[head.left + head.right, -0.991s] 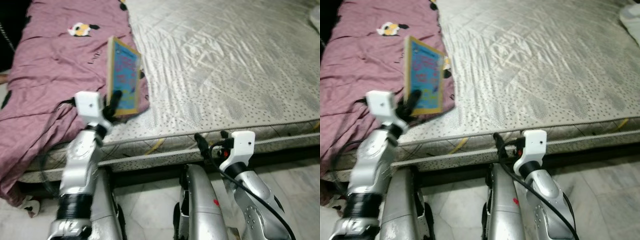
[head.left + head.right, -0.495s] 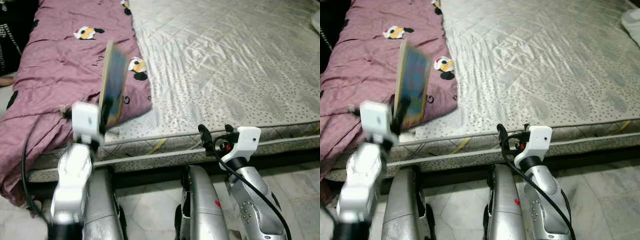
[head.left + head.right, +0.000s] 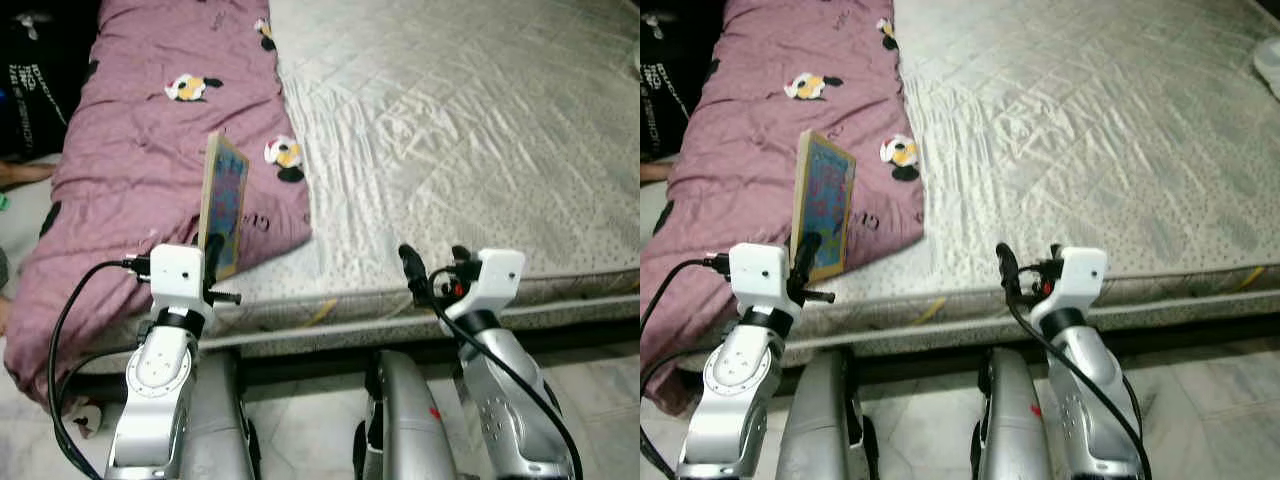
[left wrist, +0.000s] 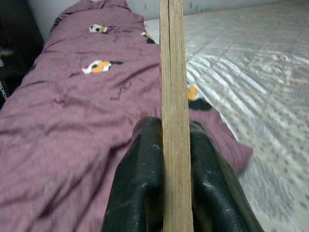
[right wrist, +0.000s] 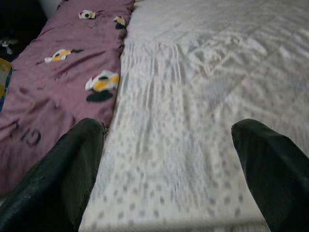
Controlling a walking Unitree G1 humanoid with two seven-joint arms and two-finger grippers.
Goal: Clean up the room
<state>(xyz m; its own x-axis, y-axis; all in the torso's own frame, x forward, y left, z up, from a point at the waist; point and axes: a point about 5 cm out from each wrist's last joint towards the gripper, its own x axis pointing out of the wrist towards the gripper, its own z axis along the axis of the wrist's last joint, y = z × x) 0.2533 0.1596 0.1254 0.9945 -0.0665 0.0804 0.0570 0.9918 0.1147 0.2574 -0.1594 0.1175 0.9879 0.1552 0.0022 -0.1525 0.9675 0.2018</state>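
Left eye view has the left tool (image 3: pixel 213 262) at lower left pinching an upright book (image 3: pixel 224 204) over the purple blanket (image 3: pixel 150 140), the right tool (image 3: pixel 432 268) spread

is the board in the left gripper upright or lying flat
Upright. The wooden board stands on edge, clamped near its bottom by the left gripper, its fingers pressed on both faces above the purple blanket.

Both arms are rounded silver shells, and each ends in a white boxy wrist block. The left gripper (image 3: pixel 213 262) and the right gripper (image 3: pixel 432 262) each have two glossy black fingers (image 4: pixel 140 193). Black cables loop from both wrists down along the arms, and a small red mark sits on a silver leg (image 3: pixel 400 420).
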